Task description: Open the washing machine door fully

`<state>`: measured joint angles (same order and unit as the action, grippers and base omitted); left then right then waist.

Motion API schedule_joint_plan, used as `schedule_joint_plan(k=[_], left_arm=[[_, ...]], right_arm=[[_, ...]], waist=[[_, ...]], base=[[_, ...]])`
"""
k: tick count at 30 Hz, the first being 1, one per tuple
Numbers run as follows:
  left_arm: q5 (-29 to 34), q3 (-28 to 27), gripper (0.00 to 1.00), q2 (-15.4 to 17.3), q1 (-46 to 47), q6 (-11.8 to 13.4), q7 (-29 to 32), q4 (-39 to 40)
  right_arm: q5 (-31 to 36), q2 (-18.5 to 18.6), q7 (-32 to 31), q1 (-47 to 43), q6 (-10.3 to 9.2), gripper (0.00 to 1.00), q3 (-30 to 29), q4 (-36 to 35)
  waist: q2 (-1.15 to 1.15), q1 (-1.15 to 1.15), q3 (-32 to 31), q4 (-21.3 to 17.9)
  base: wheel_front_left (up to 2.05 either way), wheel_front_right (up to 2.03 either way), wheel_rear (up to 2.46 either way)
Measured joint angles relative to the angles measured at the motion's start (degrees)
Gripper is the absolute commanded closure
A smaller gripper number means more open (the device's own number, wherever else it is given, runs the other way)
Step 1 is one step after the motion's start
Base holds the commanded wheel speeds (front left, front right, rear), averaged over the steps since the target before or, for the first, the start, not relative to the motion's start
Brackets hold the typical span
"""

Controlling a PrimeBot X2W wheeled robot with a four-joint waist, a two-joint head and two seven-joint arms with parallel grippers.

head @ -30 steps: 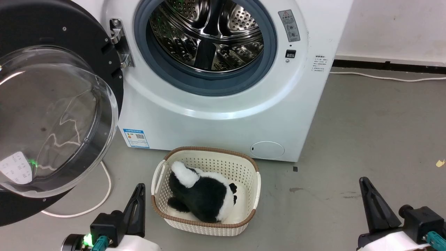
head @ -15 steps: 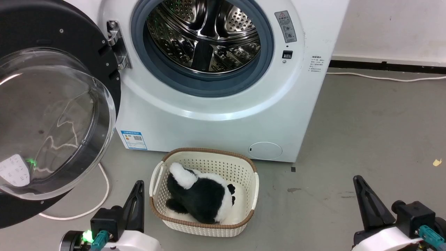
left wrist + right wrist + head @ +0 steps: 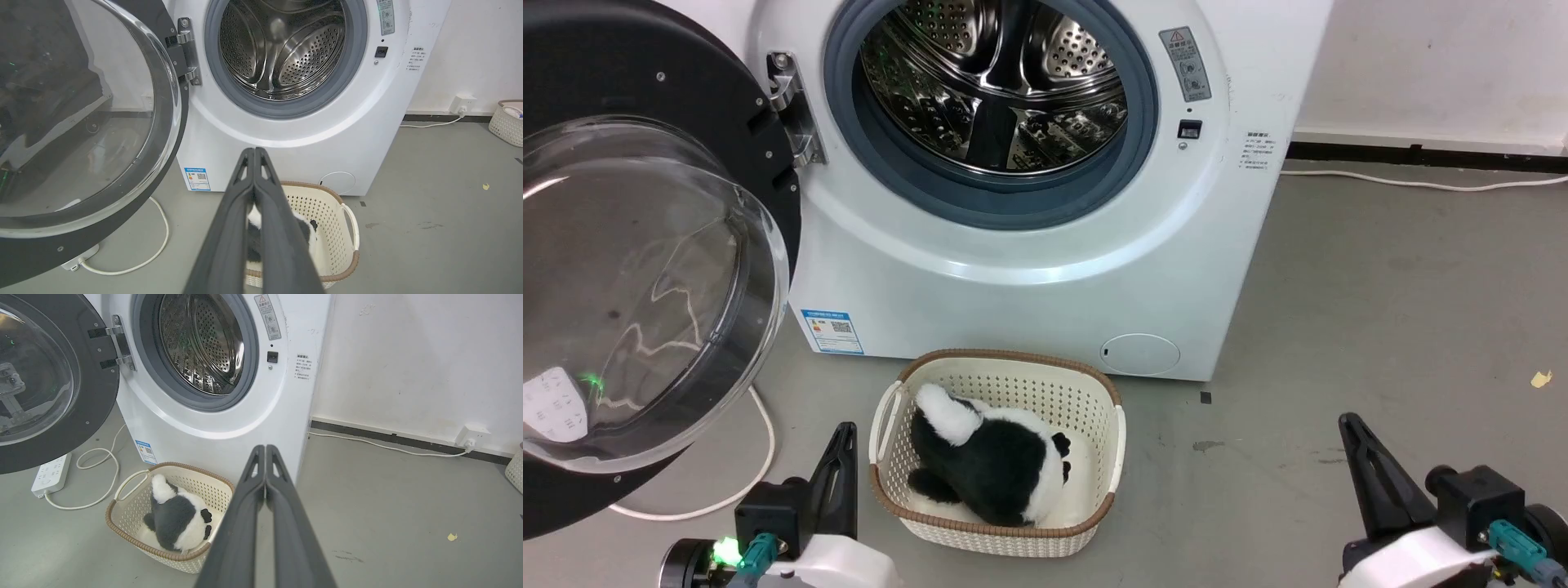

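door wide open on the left, both grippers clenched on nothing

white washing machine [image 3: 1013, 269] square ahead in the head view, backed against a pale wall [image 3: 408, 355]. washing machine door [image 3: 605, 49] out to the left of the opening, hung by its right edge, inner face turned toward the robot, clear glass bowl [image 3: 645, 286] bulging forward and down. round, as wide as tall, lower black rim just above the floor [image 3: 1380, 310]. no contact with either gripper: left gripper [image 3: 845, 433] low, below and to the right of the door's bottom edge, near but apart; right gripper [image 3: 1347, 425] well apart on the far side, past the machine's right corner. in both wrist views, fingers pressed flat together, nothing between them.

bare grey floor to the right of the machine, wide and open. steel drum [image 3: 996, 82] exposed inside the grey rubber ring [image 3: 1013, 208]. cream basket [image 3: 1005, 371] on the floor just in front of the machine, between the two grippers, close beside the left one. black-and-white plush toy [image 3: 988, 457] lying inside it. white cable [image 3: 760, 457] looping under the door's lower rim to a power strip [image 3: 51, 475]. metal hinge [image 3: 788, 106] between door and machine front. small round flap [image 3: 1141, 355] low on the machine body.
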<state>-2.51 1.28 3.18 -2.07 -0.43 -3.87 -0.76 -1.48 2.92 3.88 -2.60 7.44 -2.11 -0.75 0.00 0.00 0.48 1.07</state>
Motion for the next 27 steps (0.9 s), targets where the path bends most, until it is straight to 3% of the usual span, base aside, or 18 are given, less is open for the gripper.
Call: schedule_joint_plan(k=[27], left_arm=[[1.9,-0.9,1.00,-0.2,1.0,0.3,3.4,0.5]], right_arm=[[1.0,0.0,-3.4,1.7,0.00,1.00,1.7,0.5]], waist=[[0.00,0.00,-0.4,-1.0]], base=[[0.00,0.00,0.00]])
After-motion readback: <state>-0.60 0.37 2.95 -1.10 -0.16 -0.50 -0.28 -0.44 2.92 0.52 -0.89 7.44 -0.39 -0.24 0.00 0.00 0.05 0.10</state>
